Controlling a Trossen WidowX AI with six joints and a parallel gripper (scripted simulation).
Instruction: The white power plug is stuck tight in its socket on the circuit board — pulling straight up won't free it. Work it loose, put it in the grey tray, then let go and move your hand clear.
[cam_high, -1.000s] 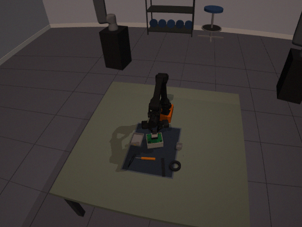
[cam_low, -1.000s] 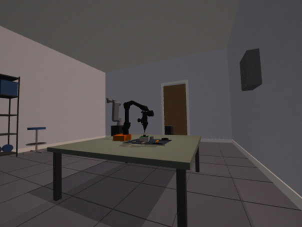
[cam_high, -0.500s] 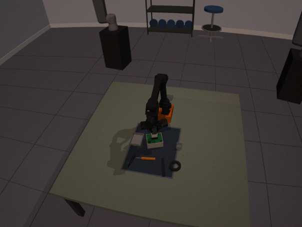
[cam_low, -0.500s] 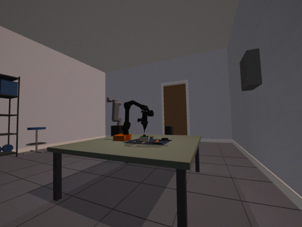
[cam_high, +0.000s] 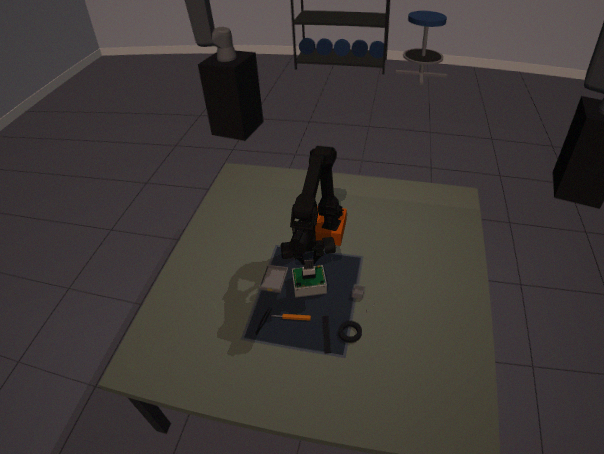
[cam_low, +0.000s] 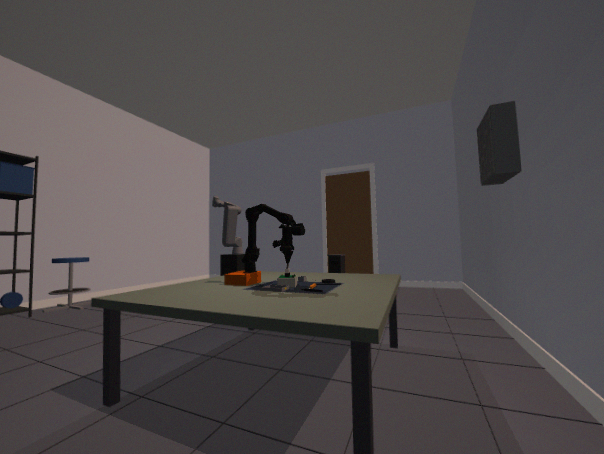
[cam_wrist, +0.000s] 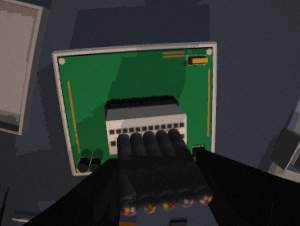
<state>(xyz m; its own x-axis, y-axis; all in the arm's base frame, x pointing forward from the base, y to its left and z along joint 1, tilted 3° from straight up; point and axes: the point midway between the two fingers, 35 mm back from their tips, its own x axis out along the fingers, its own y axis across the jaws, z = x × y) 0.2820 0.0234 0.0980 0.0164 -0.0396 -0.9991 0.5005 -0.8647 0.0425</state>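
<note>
The white plug (cam_high: 309, 270) (cam_wrist: 150, 121) stands at the black socket (cam_wrist: 142, 101) in the middle of the green circuit board (cam_high: 300, 278) (cam_wrist: 90, 80). Several dark cables run from it toward the wrist camera. My gripper (cam_high: 309, 263) (cam_wrist: 157, 164) points down over the board and is shut on the plug, one finger at each side. The fingertips are partly hidden in shadow and by the cables. I cannot tell how deep the plug sits in the socket. The grey tray (cam_high: 274, 280) (cam_wrist: 30, 70) lies beside the board, on the left in the wrist view, and looks empty.
On the dark mat (cam_high: 295, 342) lie an orange screwdriver (cam_high: 296, 317), black tweezers (cam_high: 263, 321) and a dark strip (cam_high: 326, 335). A black ring (cam_high: 342, 332) and a small pale block (cam_high: 358, 292) are at its right edge. The orange box (cam_high: 330, 237) is by the arm's base.
</note>
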